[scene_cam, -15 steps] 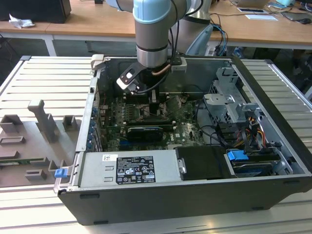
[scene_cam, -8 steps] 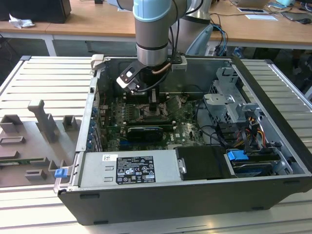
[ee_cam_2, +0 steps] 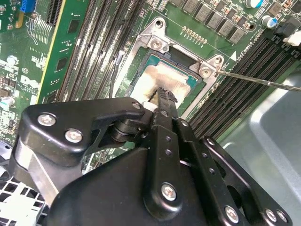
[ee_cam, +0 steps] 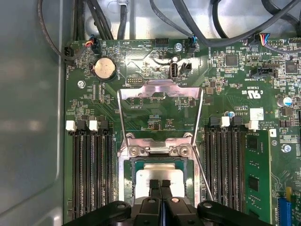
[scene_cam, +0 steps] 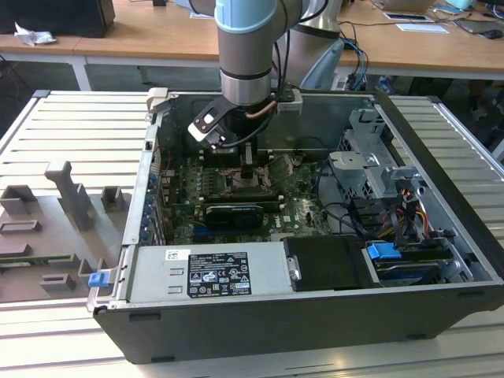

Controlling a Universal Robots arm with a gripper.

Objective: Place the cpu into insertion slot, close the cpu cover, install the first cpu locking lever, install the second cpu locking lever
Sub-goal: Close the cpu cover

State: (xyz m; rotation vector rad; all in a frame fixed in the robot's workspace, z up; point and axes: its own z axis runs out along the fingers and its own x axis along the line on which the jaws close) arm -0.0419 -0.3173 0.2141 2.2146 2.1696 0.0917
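First wrist view: pincer (ee_cam: pixel 160 182) closed, tips over cpu (ee_cam: pixel 145 176) lying in insertion slot (ee_cam: pixel 126 165).

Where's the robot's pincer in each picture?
Exterior view: the pincer reaches down into the computer case, above the green circuit board.
First wrist view: the pincer, tips together, at the cpu.
Second wrist view: the pincer against the cpu.
Shared landmark: the green circuit board.

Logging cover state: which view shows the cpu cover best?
First wrist view: the cpu cover is swung open, its whole frame visible. The second wrist view shows its hinge end; in the exterior view the arm blocks it.
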